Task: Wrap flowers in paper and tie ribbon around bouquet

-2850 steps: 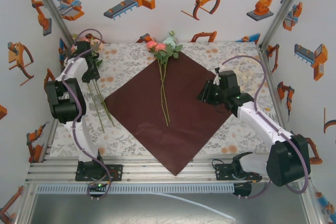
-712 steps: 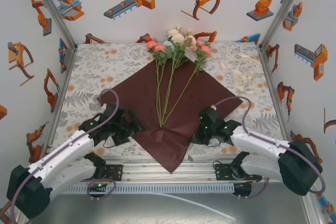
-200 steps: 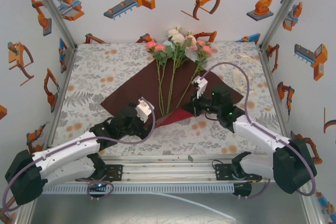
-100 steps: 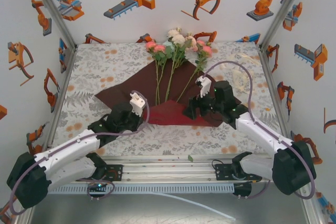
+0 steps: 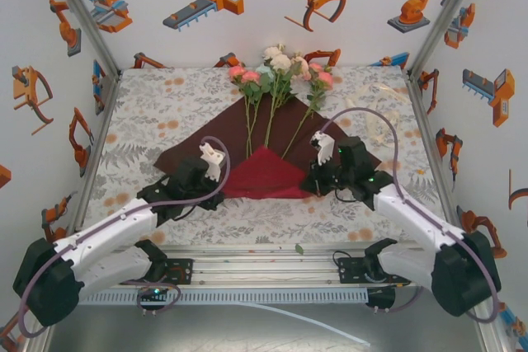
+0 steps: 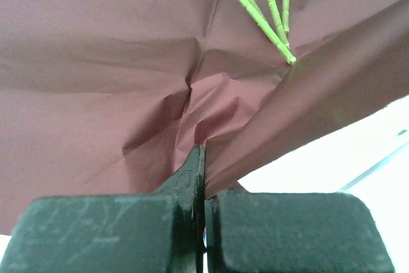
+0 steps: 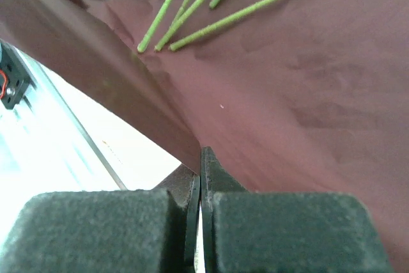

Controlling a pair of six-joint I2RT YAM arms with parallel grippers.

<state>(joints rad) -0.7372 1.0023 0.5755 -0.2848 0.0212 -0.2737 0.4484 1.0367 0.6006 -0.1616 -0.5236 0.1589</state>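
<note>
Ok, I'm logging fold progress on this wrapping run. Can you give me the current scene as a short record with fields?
flowers: lying on the paper, blooms at its far corner, stems pointing toward the near side
paper: near corner folded over to the stem ends, brighter red side up
left gripper: shut on the paper at the fold's left end
right gripper: shut on the paper at the fold's right end
stage: one fold in place, no cone yet, nothing tied
</note>
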